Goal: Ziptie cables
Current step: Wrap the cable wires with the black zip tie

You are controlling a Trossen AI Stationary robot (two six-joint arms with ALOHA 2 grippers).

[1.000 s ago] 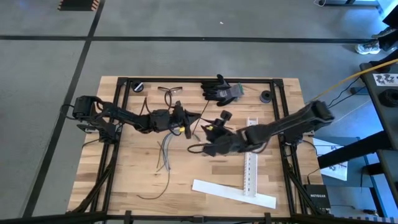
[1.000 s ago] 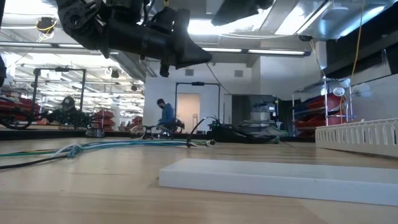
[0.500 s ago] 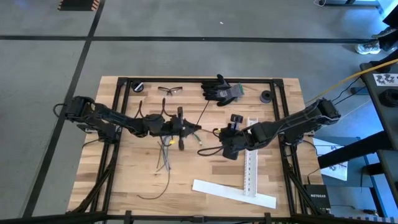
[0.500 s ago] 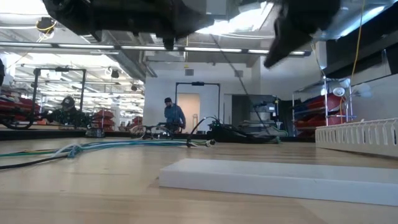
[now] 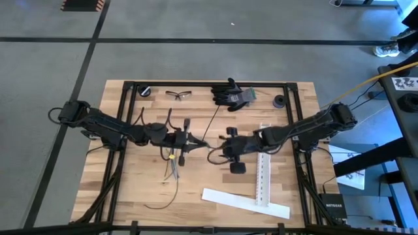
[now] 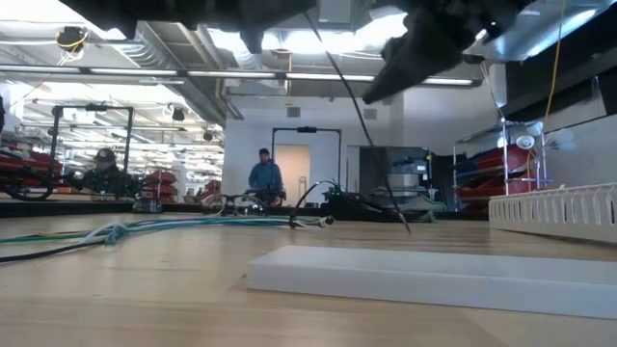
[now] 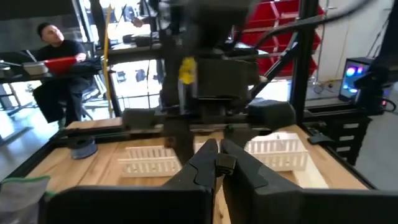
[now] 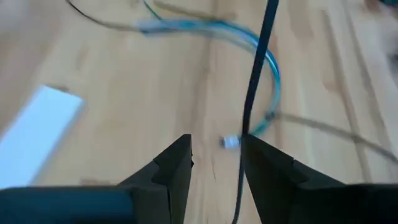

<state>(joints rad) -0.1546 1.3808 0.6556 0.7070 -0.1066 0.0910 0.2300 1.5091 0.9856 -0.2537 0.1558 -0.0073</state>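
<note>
in the middle of the high view, the two dark arms meet nose to nose over the wooden table [image 5: 130, 189]. the left gripper [image 5: 196, 140] comes in from the left side, and its fingers are pressed together on the thin black ziptie [image 5: 210, 121]. the ziptie runs up and to the right from that gripper toward the black glove [image 5: 230, 93] at the top of the table. in the low view the ziptie [image 6: 359, 116] slants down from the top middle to a spot just above the table.

the right gripper [image 5: 219, 152] comes in from the right side, very near the left one. in the right wrist view its two fingers [image 8: 174, 165] are a little apart, and the ziptie [image 8: 255, 68] passes just by the inner edge of one finger. it is hard to tell if the finger touches it.

the cables [image 5: 174, 168] lie on the table just below the left gripper, in a loose bunch. in the low view they run along the left side.

a white perforated strip [image 5: 263, 163] lies to the right of the grippers, and a flat white strip [image 5: 245, 203] lies at the lower middle. safety glasses [image 5: 177, 94] rest at the top of the table.
</note>
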